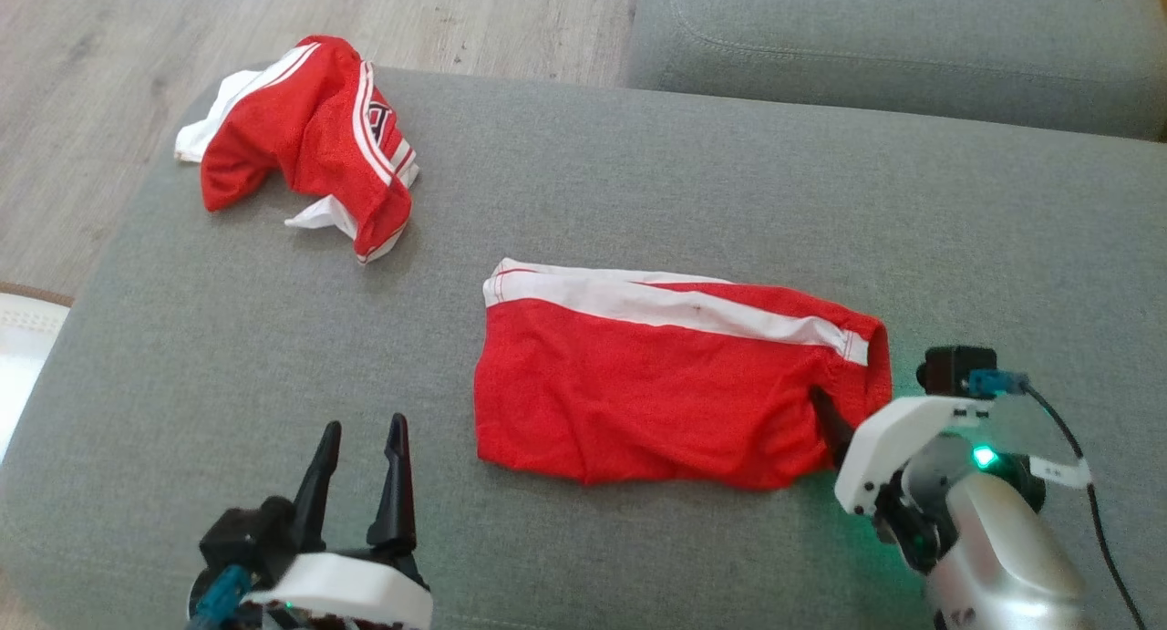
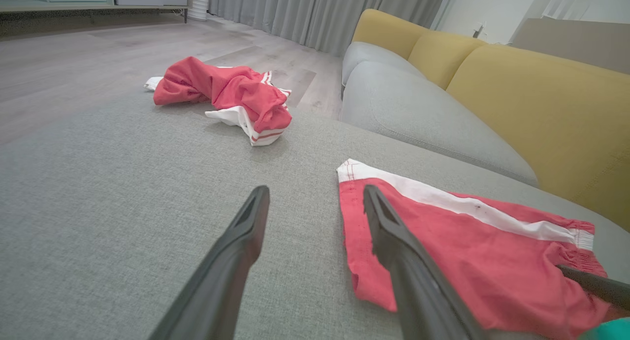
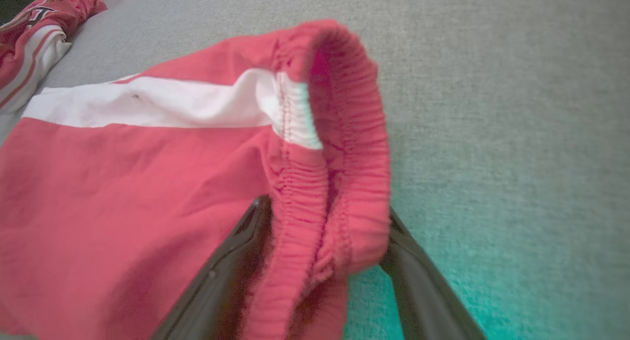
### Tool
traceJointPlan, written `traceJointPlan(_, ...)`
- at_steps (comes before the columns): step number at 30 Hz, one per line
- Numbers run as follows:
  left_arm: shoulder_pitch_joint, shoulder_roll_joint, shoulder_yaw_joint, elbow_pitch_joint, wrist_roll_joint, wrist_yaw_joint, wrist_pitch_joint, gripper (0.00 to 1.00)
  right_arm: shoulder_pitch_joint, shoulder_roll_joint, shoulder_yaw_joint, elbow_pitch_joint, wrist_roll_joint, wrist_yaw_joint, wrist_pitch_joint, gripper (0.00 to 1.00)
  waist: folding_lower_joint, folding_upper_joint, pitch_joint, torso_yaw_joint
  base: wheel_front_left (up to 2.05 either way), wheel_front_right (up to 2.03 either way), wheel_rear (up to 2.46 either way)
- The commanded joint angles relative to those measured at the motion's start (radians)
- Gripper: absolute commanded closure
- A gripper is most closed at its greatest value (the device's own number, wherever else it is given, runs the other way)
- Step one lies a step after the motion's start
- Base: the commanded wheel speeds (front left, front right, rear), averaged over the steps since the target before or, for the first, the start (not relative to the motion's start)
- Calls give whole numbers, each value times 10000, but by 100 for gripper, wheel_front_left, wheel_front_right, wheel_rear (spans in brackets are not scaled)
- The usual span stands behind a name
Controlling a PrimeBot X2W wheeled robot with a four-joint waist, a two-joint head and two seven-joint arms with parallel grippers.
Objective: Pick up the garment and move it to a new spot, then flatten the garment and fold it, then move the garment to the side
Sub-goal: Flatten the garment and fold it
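Straddling the waistband (image 3: 339,133) of the red shorts (image 1: 638,393), wide open, nothing clamped, the right gripper (image 3: 325,209) may catch only one layer, spilling the fold; the left gripper (image 1: 365,425) hangs open, empty, beside them.

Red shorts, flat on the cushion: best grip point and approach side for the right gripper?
Grip the gathered elastic waistband at the red shorts' right end, coming in from the robot's right. It stands up as a ridge off the grey cushion, while the rest lies flat. The right gripper's open fingers straddle it, so closing there should catch both layers.
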Motion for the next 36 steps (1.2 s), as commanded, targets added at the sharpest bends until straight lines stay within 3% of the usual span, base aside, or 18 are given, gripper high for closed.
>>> traceJointPlan(1, -427, 83, 484, -217, 106, -24, -119, 0, -465, -16, 316, -118, 106, 39, 8, 2, 0, -1, 22, 15, 0, 0, 0)
traceJointPlan(2, -415, 75, 510, -213, 118, -35, -120, 0, -559, -16, 378, 28, 216, 39, -9, 42, 0, -1, 37, 17, 0, 0, 0)
traceJointPlan(3, -407, 69, 537, -199, 131, -51, -121, 0, -654, -16, 455, 159, 330, 39, -26, 61, 0, -1, 54, 7, 0, 0, 0)
traceJointPlan(4, -402, 65, 564, -187, 146, -65, -121, 0, -759, -16, 542, 276, 434, 39, -37, 73, 0, -1, 73, -19, 0, 0, 0)
traceJointPlan(5, -395, 57, 580, -191, 170, -65, -122, 0, -872, -16, 618, 371, 556, 39, -55, 100, 0, -1, 92, -61, 0, 0, 0)
traceJointPlan(12, -399, 5, 726, -269, 326, -97, -124, 0, -1620, -104, 656, 559, 919, 39, -64, 100, 0, -1, 196, -657, 0, 0, 0)
traceJointPlan(23, -467, -288, 697, -124, 559, -281, -125, 0, -1069, -2184, -484, -722, 1256, 39, 1005, 100, 0, -1, 466, -1419, 0, 0, 0)
traceJointPlan(27, -544, -308, 697, -74, 600, -339, -125, 0, -907, -1879, -540, -1439, 1548, 39, 1239, 100, 0, -1, 532, -1455, 0, 0, 0)
traceJointPlan(36, -678, -348, 631, 4, 649, -437, -123, 0, -694, -400, 397, -3414, 1988, 39, 1620, 100, 0, -1, 536, -1152, 0, 0, 0)
